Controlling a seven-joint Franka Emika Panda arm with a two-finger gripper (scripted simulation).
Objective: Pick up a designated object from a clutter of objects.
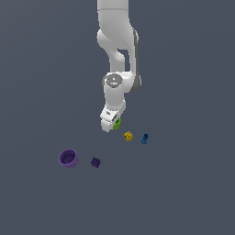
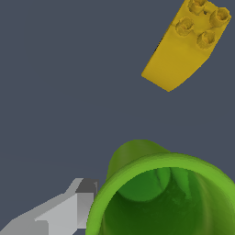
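Though no writing is seen, one green cup (image 2: 160, 197), purple cup (image 1: 69, 158) and yellow block (image 2: 186, 43) are counted; the gripper's (image 1: 110, 123) hold cannot be told.

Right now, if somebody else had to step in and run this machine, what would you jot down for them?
Pincer: down at the green cup, one finger beside its rim; whether it is gripping, I cannot tell.
Things: the yellow block and blue piece lie toward the exterior view's right; the purple cup and dark purple block toward its left.
Done: reached the green cup.
Left: confirm the grip, then lift.
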